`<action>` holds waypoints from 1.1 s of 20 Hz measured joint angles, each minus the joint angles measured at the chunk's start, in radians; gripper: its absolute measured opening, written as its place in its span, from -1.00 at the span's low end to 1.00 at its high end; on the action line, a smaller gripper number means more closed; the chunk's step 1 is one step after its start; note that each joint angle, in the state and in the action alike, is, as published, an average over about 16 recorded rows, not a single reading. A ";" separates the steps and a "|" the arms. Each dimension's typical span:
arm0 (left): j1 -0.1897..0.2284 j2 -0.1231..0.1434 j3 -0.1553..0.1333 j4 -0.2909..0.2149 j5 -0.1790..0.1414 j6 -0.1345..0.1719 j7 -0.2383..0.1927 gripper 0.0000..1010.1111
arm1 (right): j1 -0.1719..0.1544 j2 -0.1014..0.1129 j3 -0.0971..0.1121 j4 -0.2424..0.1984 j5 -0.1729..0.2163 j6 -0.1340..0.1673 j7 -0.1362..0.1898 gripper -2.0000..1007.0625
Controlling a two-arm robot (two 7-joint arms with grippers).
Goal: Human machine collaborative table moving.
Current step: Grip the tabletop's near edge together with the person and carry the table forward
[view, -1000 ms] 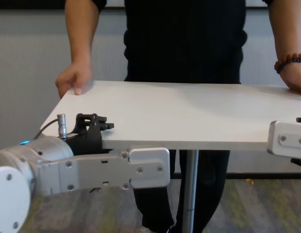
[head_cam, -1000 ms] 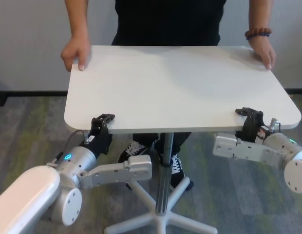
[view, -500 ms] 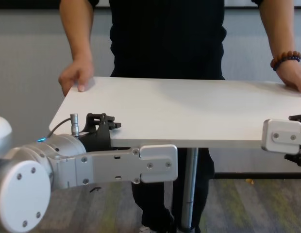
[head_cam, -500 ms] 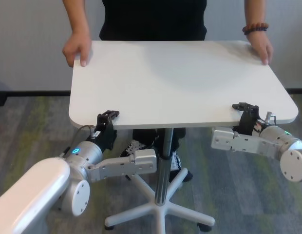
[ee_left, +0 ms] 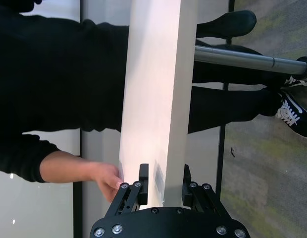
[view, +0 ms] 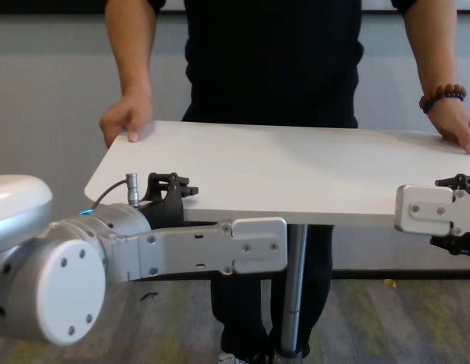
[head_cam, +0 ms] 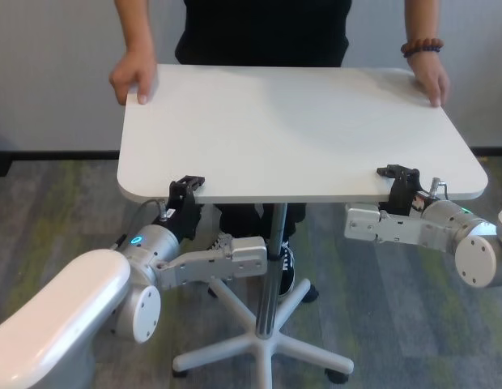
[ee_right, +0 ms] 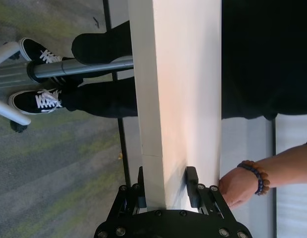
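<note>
While a person in a black short-sleeved shirt [head_cam: 263, 32] stands at its far side, a large white matte rectangular worktop with rounded corners [head_cam: 291, 130] sits level on a single silver metal centre pole [head_cam: 271, 267] in the middle of the scene. The pole drops to a white star-shaped base [head_cam: 259, 348] on grey-green carpet [head_cam: 397, 324].

The person's two bare hands rest on the worktop's far corners, one hand [head_cam: 134, 77] gripping the far corner on the robot's left, the other hand [head_cam: 431, 81] lying on the far corner on the robot's right. A brown wooden bead bracelet [head_cam: 421, 47] circles the wrist above that second hand. The person's black shoes with white laces [ee_right: 34, 101] stand beneath the worktop, beside the pole.

The left black claw end effector [head_cam: 186, 188] pinches the worktop's near edge close to its left near corner; in the left wrist view its fingers [ee_left: 143, 184] press against the top and bottom faces of the slab. The silver-grey left arm [head_cam: 202, 263] reaches in from below the near edge.

The right black claw end effector [head_cam: 398, 178] pinches the same near edge close to the right near corner, its fingers [ee_right: 192, 187] clamped either side of the worktop's thin edge. The silver-grey right arm [head_cam: 421, 231] lies just under that corner.
</note>
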 joint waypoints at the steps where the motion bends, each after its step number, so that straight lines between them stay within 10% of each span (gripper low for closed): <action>1: -0.007 -0.004 0.002 0.011 -0.001 -0.001 0.004 -0.24 | 0.006 -0.003 -0.004 0.010 0.001 -0.004 -0.002 -0.12; 22: -0.089 -0.058 0.014 0.176 -0.038 -0.026 0.065 -0.24 | 0.092 -0.043 -0.067 0.165 0.016 -0.047 -0.036 -0.12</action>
